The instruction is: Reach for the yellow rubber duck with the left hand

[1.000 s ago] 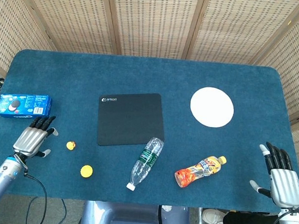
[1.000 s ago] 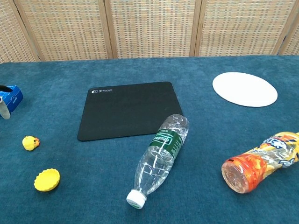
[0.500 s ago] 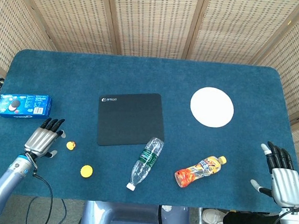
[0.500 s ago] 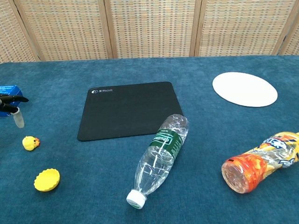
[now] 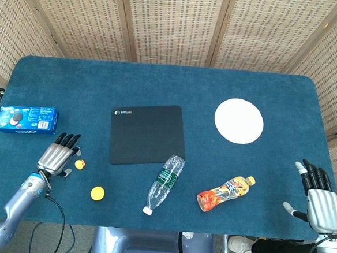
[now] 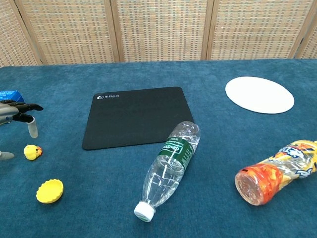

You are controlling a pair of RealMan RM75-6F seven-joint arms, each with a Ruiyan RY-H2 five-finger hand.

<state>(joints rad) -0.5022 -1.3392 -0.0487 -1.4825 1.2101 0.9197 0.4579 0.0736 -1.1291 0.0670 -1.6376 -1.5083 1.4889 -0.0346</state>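
Note:
The small yellow rubber duck (image 5: 80, 165) (image 6: 32, 151) sits on the blue table left of the black mat. My left hand (image 5: 59, 155) (image 6: 17, 116) hovers just left of and above the duck, fingers spread and pointing toward the far side, holding nothing. Its thumb hangs down beside the duck without touching it. My right hand (image 5: 318, 194) hovers over the table's near right corner, fingers extended and apart, empty. The chest view does not show the right hand.
A yellow bottle cap (image 5: 98, 193) (image 6: 49, 191) lies near the duck. A blue cookie box (image 5: 27, 119) is at the left edge. A black mat (image 5: 147, 134), a clear water bottle (image 5: 164, 183), an orange drink bottle (image 5: 224, 192) and a white plate (image 5: 239, 121) lie to the right.
My left hand has moved right and slightly forward, from near the cookie box to right beside the duck. The right hand has barely shifted.

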